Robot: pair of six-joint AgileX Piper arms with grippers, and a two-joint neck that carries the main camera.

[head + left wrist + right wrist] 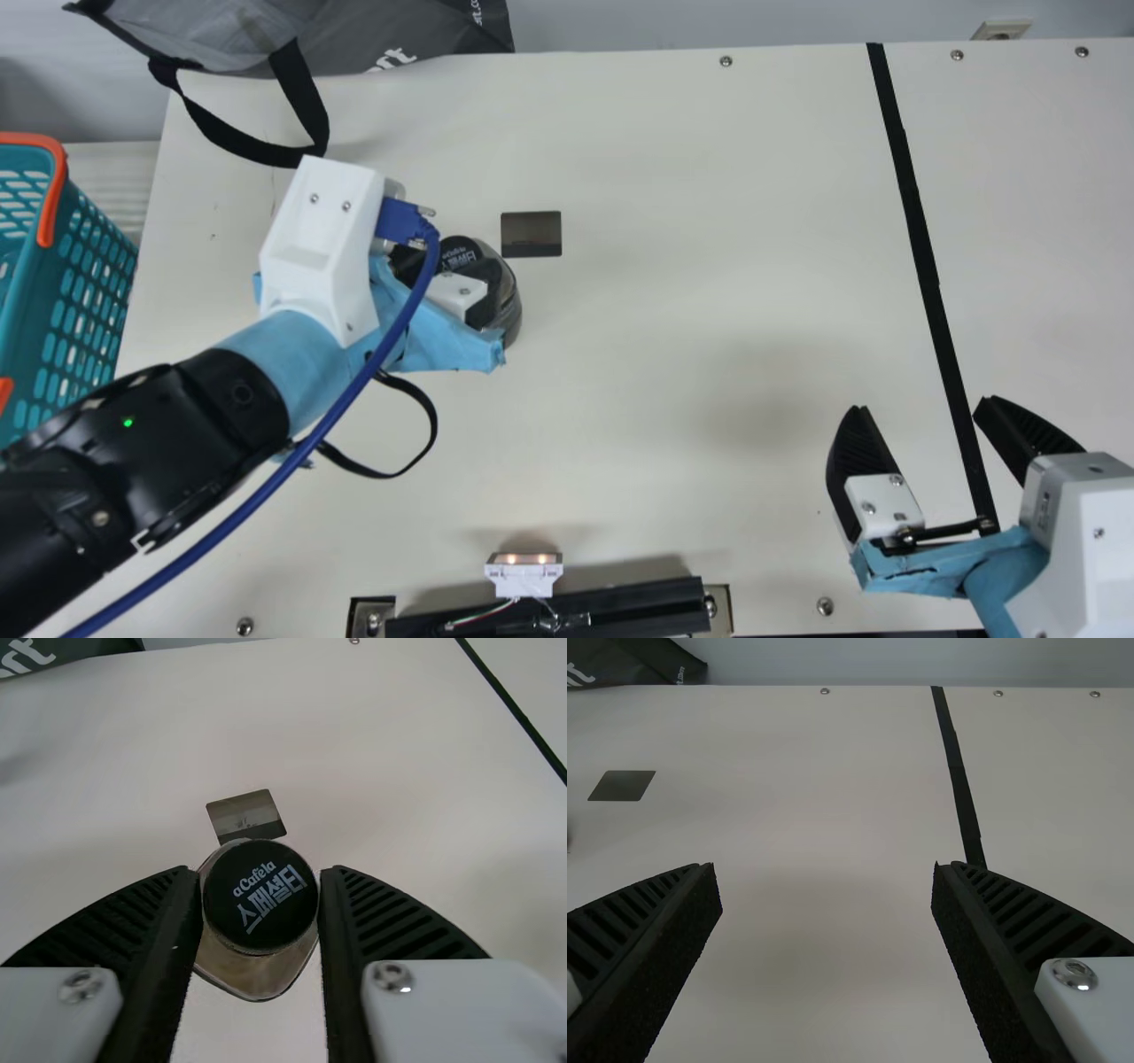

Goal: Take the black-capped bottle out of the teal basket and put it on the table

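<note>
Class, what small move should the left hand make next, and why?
Probably open the left hand slightly more to finish letting go of the bottle: its fingers are already opening around the black cap, and the bottle is over the table, outside the teal basket, but base contact is hard to judge.

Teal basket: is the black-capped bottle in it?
No, the main view shows the bottle outside the basket, over the table off to its right.
</note>
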